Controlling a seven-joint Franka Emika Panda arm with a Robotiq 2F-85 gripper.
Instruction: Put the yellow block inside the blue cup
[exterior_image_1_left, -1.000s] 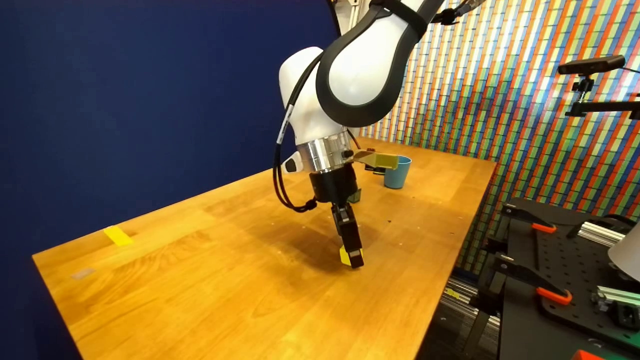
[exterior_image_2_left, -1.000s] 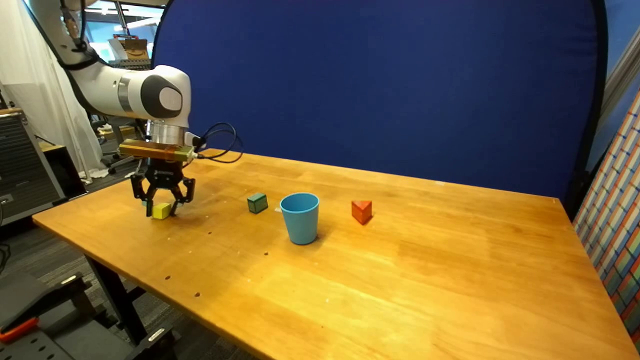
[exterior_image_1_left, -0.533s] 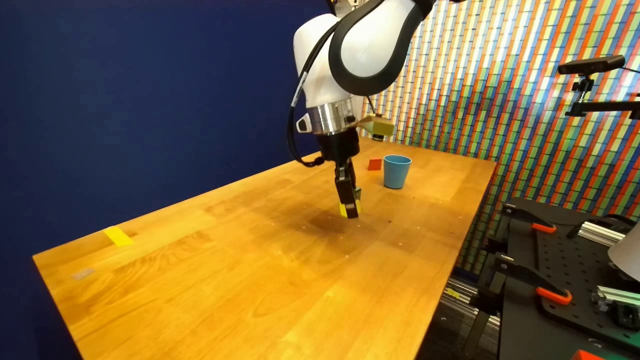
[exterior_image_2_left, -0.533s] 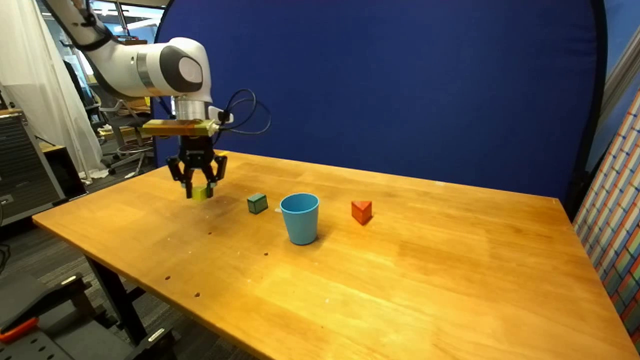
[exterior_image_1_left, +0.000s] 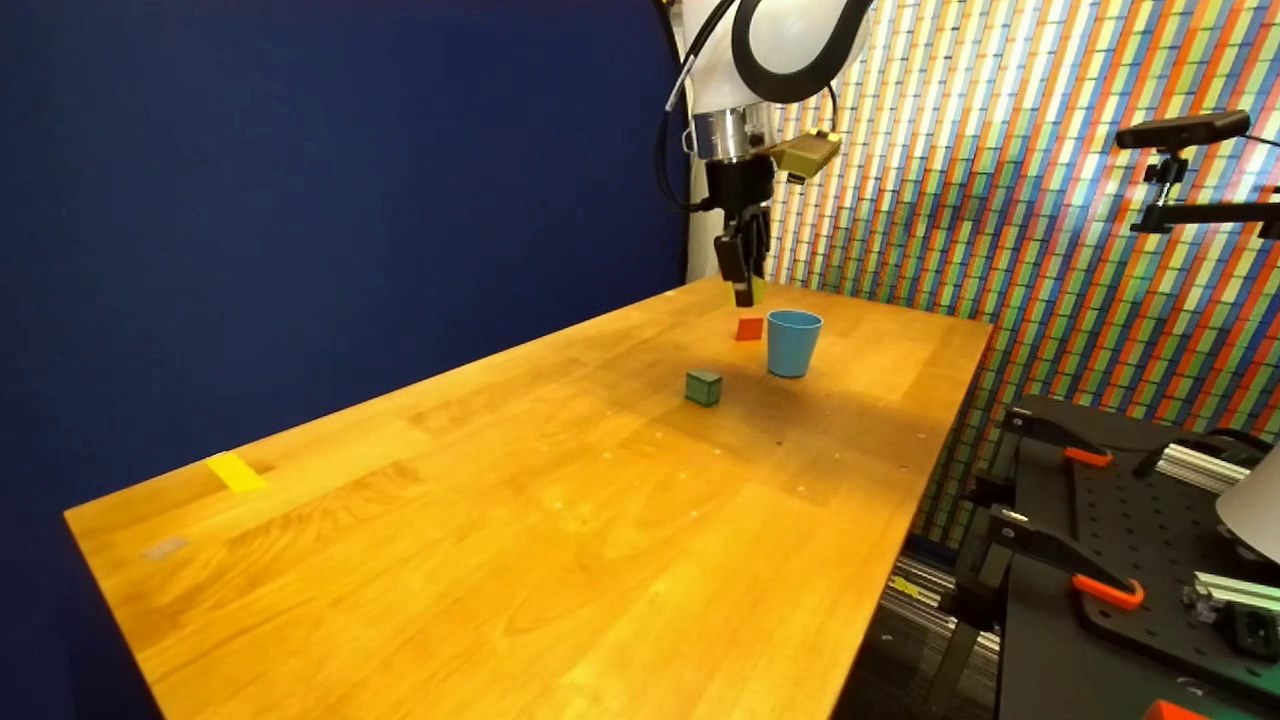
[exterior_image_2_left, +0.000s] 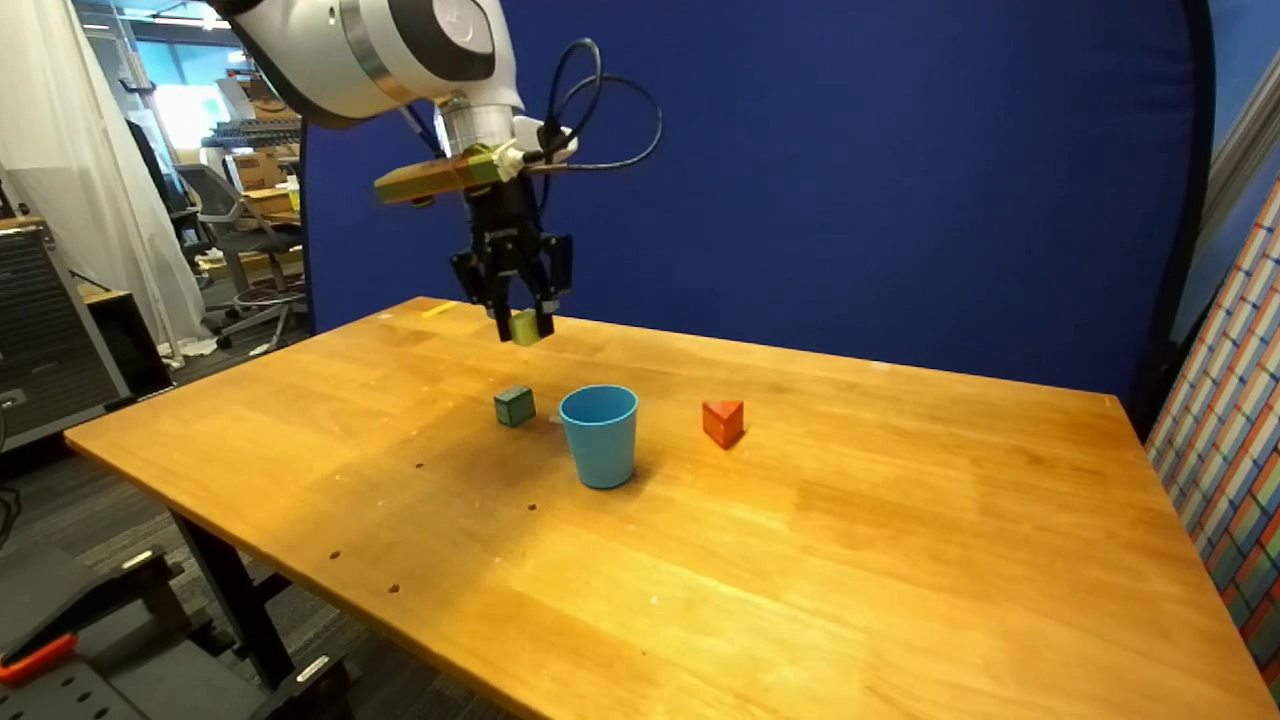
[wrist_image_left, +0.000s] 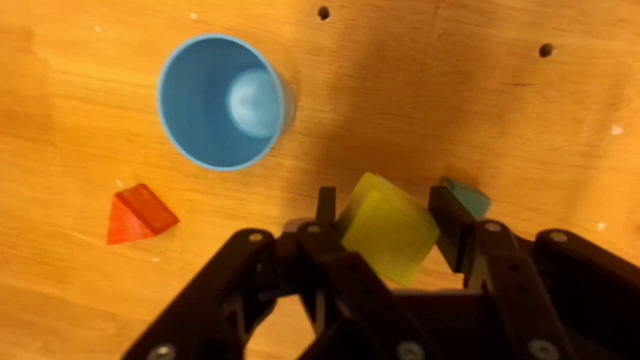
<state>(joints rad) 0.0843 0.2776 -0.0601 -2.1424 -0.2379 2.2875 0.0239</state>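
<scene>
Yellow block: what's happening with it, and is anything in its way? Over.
Hand closed on yellow block, held aloft. Not yet in cup. Green block and red wedge sit lower, on table; likely not in the way.

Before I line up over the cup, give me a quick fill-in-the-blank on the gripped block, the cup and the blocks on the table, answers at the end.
1. Counting the yellow block held in the gripper, the wrist view shows ____ blocks.
2. The blue cup stands with its opening facing ____.
3. The number of blocks inside the blue cup is ____.
4. In an exterior view, left to right, the blue cup stands ____ the green block and the red block.

Missing words: three; up; zero; between.
</scene>
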